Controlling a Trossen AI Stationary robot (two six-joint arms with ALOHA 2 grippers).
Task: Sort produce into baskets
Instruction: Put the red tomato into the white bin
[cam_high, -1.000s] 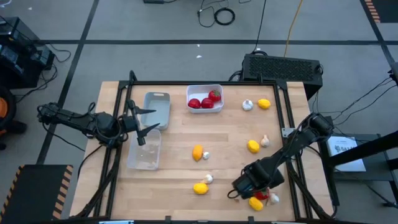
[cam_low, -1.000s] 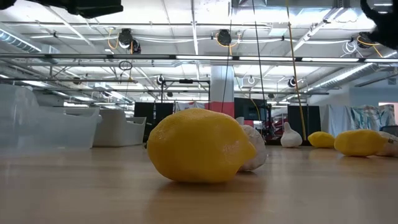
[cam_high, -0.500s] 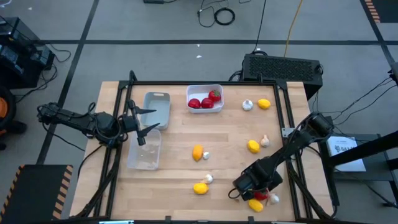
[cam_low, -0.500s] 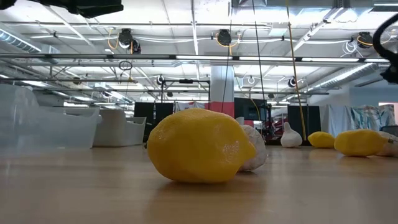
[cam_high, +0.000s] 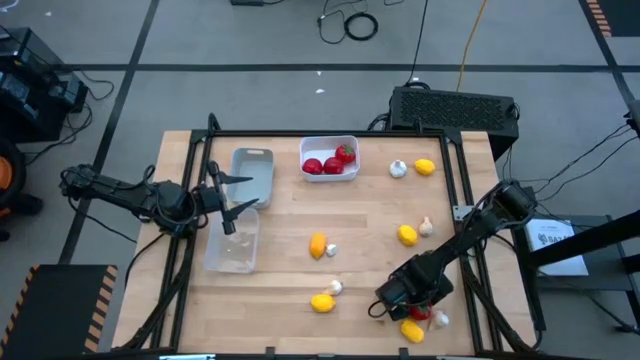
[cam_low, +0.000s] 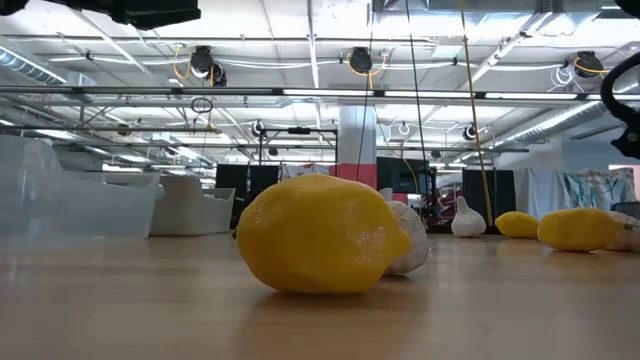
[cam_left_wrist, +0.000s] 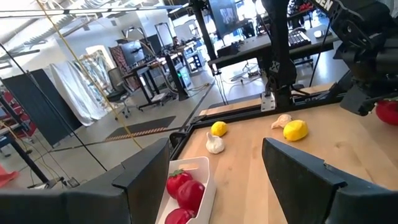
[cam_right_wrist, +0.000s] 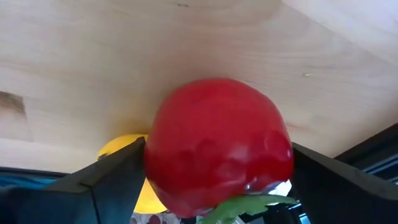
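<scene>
Closest to the front edge of the pale wooden counter (cam_high: 370, 215), the right tool (cam_high: 418, 312) is lowered over a glossy red round fruit (cam_right_wrist: 217, 146) with a green leafy top. In the right wrist view the fruit fills the gap between the two dark fingers (cam_right_wrist: 115, 180), which stand wide on either side of it; whether they press on it cannot be told. A yellow lemon (cam_high: 410, 328) and a whitish garlic bulb (cam_high: 440, 319) lie just beside that fruit.

A little farther in, another lemon (cam_high: 322, 302), smooth and dimpled with a pointed end, lies touching a papery garlic bulb (cam_high: 337, 287); the low view shows this pair close up. Near the middle of the counter an orange lemon-like fruit (cam_high: 317, 245) sits with a small garlic bulb (cam_high: 332, 250) just beside it. Toward the right, a yellow lemon (cam_high: 407, 235) lies next to a garlic bulb (cam_high: 426, 227).

On the left side, the clear plastic basket (cam_high: 233, 242) lies nearer, with the grey basket (cam_high: 251, 173) beyond it, both rectangular with rounded corners. The left tool (cam_high: 228, 199) hangs above the spot where they meet, its fingers spread wide and holding nothing.

Farthest back, the white basket (cam_high: 329, 158) holds three shiny red fruits (cam_high: 333, 162). To its right lie a garlic bulb (cam_high: 398, 169) and a lemon (cam_high: 425, 167), close together.
</scene>
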